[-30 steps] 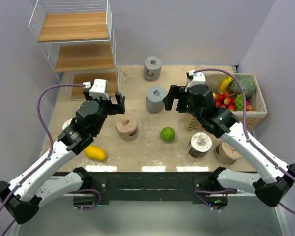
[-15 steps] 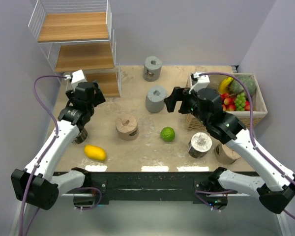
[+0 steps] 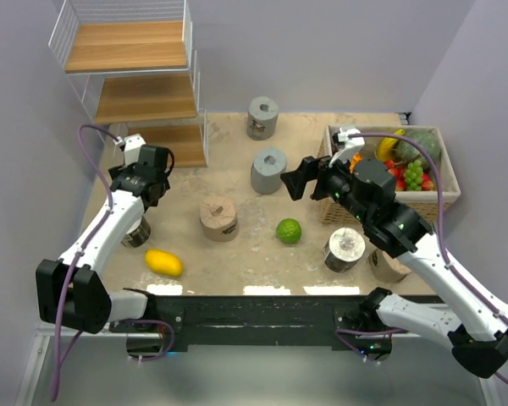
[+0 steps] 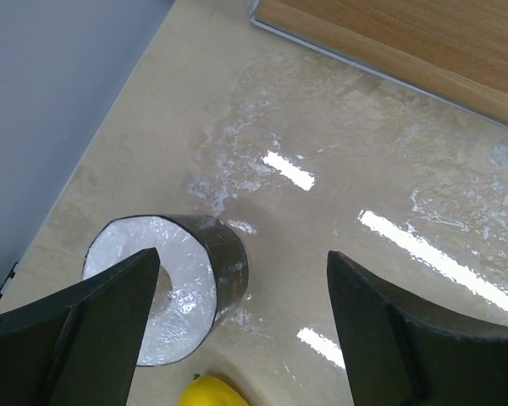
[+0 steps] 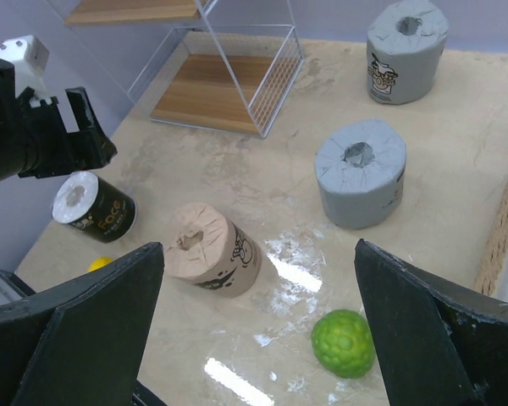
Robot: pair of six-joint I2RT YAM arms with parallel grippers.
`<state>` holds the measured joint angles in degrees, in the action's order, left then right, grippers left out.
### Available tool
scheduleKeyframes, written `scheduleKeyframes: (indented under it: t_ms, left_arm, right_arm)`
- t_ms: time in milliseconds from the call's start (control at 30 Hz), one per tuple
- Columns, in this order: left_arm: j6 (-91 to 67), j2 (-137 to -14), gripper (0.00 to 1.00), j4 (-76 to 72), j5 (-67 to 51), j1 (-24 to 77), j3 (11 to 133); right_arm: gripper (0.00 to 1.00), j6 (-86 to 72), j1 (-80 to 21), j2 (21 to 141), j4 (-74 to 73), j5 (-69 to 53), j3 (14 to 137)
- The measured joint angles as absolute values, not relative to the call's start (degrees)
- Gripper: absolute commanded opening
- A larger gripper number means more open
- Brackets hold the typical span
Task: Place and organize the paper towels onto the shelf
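Beige stone-look tabletop [image 3: 237,258] filled the view, with the three-tier wooden shelf in its white wire frame [image 3: 127,46] at 11 o'clock, every board in sight bare. The left gripper [image 4: 244,256] and the right gripper [image 5: 258,247] both hung with jaws wide, holding nothing. All six paper towels [image 3: 268,170] stood on the table. The black-wrapped roll [image 4: 186,279] lay under the left gripper at 8 o'clock. By my reading, none was shelved yet.

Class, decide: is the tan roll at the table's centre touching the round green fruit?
Apart. The top external view shows bare table between the tan roll and the green fruit; the right wrist view shows the same gap.
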<state>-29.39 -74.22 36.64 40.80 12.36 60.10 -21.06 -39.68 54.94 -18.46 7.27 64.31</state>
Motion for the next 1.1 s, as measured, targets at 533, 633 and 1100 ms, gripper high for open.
scheduleKeyframes:
  t_ms: [533,633,1100]
  left_arm:
    - [-46.35,-74.06,0.82,45.43,37.78,3.03,58.33]
    - [-53.15,-73.25,0.82,51.16,37.87,1.13,58.35]
    - [-62.00,-71.66,0.79,55.22,35.07,-11.51,54.85]
  right_arm:
    - [0.99,-17.43,-39.68,53.71,-18.50,6.72,62.65]
    - [0.99,-17.28,-39.68,53.47,-18.59,6.72,62.61]
    - [0.99,-16.84,-39.70,53.49,-19.79,6.68,62.61]
